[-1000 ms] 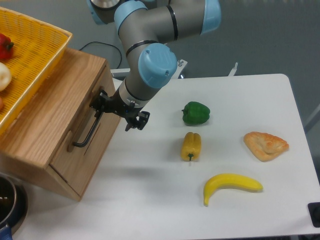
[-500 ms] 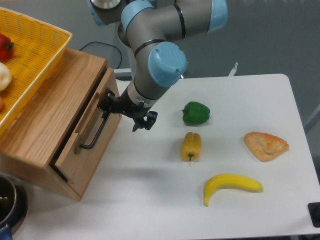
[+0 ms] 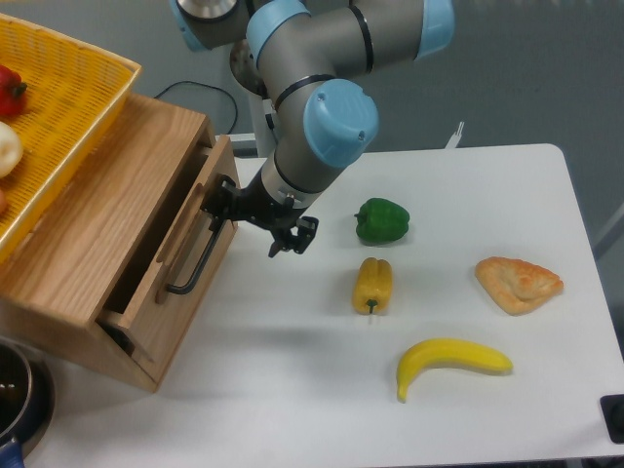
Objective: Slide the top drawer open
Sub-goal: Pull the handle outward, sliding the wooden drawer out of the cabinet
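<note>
Banana [image 3: 451, 362] lies nearest the camera on the white desk [image 3: 292, 390], curved, stem end to the left. A dark pot rim [image 3: 18, 395] shows at the lower left corner, partly cut off by the frame. Behind the banana, a yellow pepper [image 3: 372, 285] lies on its side, and to the right a flat pastry [image 3: 519, 283] rests well apart from it. A green pepper [image 3: 382, 220] sits just behind the yellow one.

At the left, the wooden cabinet [image 3: 97, 224] stands on the desk. The top drawer [image 3: 180, 268] projects partway out of the cabinet front, a dark gap showing between its panel and the cabinet box. Its black bar handle [image 3: 200, 258] runs along the front panel.

The tool [image 3: 226, 203] is at the upper end of the handle, its fingers appearing closed around the bar, though the contact itself is small and dark and cannot be confirmed in detail. The arm [image 3: 322, 107] reaches in from above, its blue-capped joint over the desk beside the drawer.

Farthest back, a yellow basket [image 3: 68, 88] rests on the cabinet top, holding a red pepper [image 3: 10, 90] and a pale round item [image 3: 6, 148] at the frame edge.
</note>
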Controlling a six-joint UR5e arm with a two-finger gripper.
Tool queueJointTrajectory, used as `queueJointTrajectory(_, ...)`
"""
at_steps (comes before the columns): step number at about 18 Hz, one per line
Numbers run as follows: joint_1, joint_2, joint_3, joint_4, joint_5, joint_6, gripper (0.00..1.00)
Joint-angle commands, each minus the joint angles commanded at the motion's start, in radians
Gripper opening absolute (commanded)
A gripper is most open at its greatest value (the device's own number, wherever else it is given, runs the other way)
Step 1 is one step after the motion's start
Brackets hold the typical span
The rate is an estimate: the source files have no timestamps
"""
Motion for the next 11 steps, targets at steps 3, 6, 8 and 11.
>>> queueJointTrajectory(3, 0.009, -0.002, 0.005, 0.002, 0.002, 0.002, 1.0)
queueJointTrajectory(6, 0.011, -0.008, 0.009, 0.002, 0.002, 0.008, 1.0)
queueJointTrajectory(8, 0.017, -0.008, 0.009, 0.012, 0.003, 0.009, 1.0)
queueJointTrajectory(11, 0.023, -0.009, 0.009, 0.02, 0.005, 0.008, 1.0)
